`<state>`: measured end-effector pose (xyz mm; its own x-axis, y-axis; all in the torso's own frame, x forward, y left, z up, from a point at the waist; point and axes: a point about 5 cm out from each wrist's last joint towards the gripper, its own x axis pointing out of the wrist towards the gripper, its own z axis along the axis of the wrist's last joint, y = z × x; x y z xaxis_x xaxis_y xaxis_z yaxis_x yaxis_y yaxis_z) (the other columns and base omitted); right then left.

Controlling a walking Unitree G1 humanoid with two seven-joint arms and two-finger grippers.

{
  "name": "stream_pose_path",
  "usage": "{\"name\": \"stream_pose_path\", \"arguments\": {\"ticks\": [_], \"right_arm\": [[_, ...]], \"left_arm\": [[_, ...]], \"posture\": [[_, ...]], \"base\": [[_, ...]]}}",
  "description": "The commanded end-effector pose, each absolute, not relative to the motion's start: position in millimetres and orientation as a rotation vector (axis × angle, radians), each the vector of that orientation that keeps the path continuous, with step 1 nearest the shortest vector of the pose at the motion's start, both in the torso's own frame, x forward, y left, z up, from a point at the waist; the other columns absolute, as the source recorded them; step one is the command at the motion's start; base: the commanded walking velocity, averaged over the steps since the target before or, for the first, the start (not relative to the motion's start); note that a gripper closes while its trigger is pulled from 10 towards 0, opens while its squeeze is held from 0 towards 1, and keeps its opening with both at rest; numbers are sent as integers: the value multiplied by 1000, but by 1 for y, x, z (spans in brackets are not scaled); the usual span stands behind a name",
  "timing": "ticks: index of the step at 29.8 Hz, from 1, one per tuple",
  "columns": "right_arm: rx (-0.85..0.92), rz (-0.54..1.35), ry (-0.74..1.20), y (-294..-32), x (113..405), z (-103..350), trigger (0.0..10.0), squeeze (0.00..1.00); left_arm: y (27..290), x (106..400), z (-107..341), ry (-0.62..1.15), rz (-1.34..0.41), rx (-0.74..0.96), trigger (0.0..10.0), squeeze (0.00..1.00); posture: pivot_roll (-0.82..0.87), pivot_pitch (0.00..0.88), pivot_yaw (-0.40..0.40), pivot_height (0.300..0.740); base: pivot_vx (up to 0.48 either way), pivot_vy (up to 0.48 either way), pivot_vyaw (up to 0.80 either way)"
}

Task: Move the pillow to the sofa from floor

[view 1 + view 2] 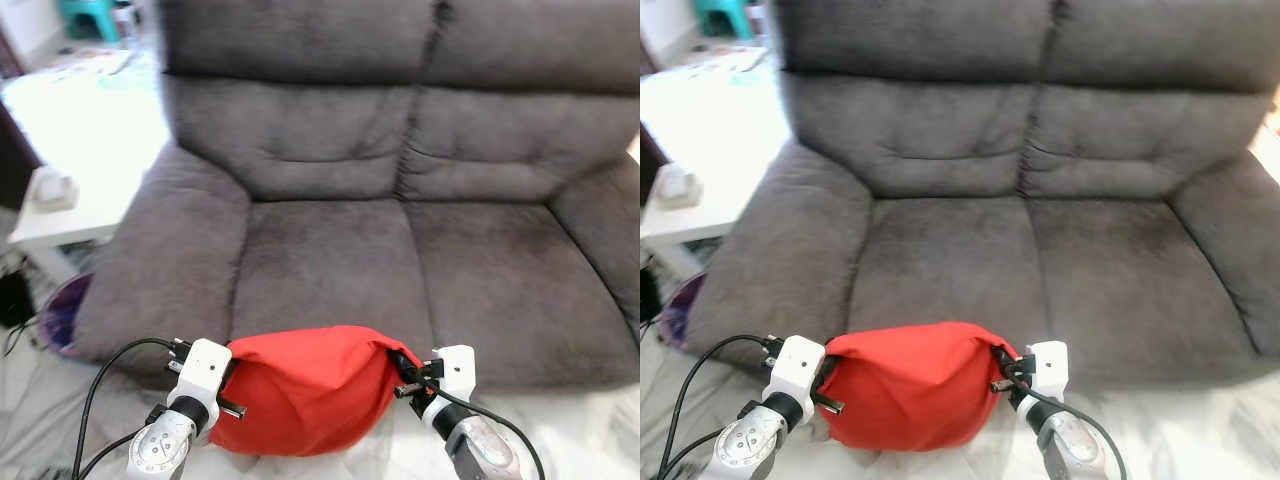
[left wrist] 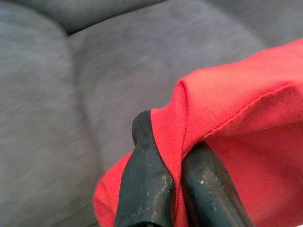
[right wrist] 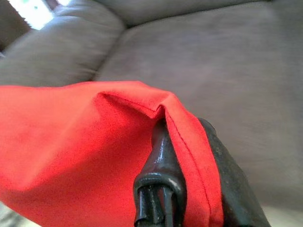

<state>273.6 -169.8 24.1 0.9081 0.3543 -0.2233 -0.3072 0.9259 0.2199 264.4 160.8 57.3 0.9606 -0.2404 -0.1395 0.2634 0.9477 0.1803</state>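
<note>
While the red pillow is hanging off the floor at six o'clock before the grey sofa, the left gripper and right gripper are each pinching a fabric corner; carrying it level toward twelve o'clock should help.

Both silver arms are raised forward, side by side. The left gripper is seen at seven o'clock in the left eye view, its two black fingers pinched tight on a fold of the red pillow. The right gripper is seen at five o'clock, its fingers likewise clamped on the pillow's opposite corner seam.
</note>
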Motion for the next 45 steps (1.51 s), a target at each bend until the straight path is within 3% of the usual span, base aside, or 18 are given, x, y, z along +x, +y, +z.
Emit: {"name": "stream_pose_path", "arguments": {"ticks": [1,28,45], "right_arm": [[165,352,182,-166,281,37,10000,0],[158,294,86,-181,295,56,10000,0],[192,258,45,-182,295,59,10000,0]], "left_arm": [[167,268,72,36,-239,205,10000,0],[169,269,69,35,-205,209,10000,0],[170,270,70,28,-214,215,10000,0]], "posture": [[84,170,-9,740],[65,160,-47,740],[66,155,-27,740]], "base": [[0,-281,0],[0,-460,0],[0,-472,0]]}}
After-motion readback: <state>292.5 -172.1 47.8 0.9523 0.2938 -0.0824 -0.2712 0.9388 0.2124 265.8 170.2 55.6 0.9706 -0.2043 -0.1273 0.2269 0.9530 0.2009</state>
